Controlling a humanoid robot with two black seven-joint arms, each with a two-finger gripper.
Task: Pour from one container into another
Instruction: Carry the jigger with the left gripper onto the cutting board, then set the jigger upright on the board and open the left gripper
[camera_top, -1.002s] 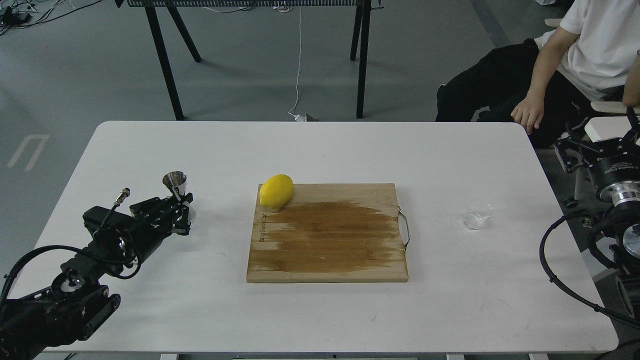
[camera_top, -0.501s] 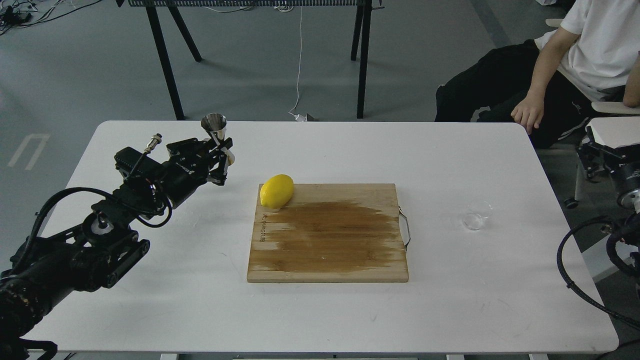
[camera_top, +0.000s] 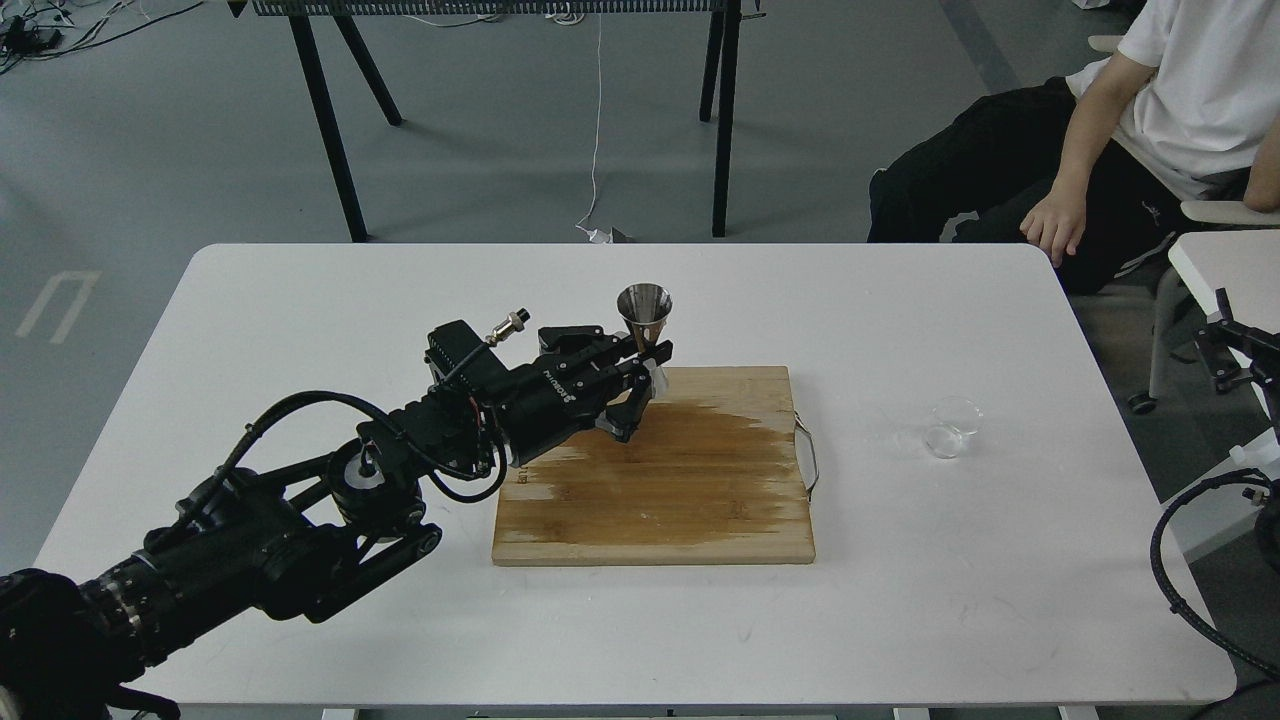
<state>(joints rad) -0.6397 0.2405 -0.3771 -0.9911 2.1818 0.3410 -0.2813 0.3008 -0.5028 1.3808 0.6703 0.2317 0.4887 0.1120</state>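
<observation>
The steel jigger (camera_top: 644, 312) is held upright in the air over the back left part of the wooden cutting board (camera_top: 660, 480), with my left gripper (camera_top: 640, 372) shut on its lower half. The clear glass cup (camera_top: 950, 427) stands on the white table to the right of the board, nothing near it. My left arm covers the spot where the lemon lay, so the lemon is hidden. Only cables and a bracket of my right arm (camera_top: 1235, 350) show at the right edge; its gripper is out of view.
The board has a metal handle (camera_top: 808, 455) on its right side and a dark wet patch across its middle. A seated person (camera_top: 1120, 130) is beyond the table's far right corner. Black table legs (camera_top: 330, 120) stand behind the table.
My left arm has swung right, carrying the jigger from the table's left side to above the board's back edge. The lemon is now hidden behind the arm. The right arm has drawn back toward the right edge.
</observation>
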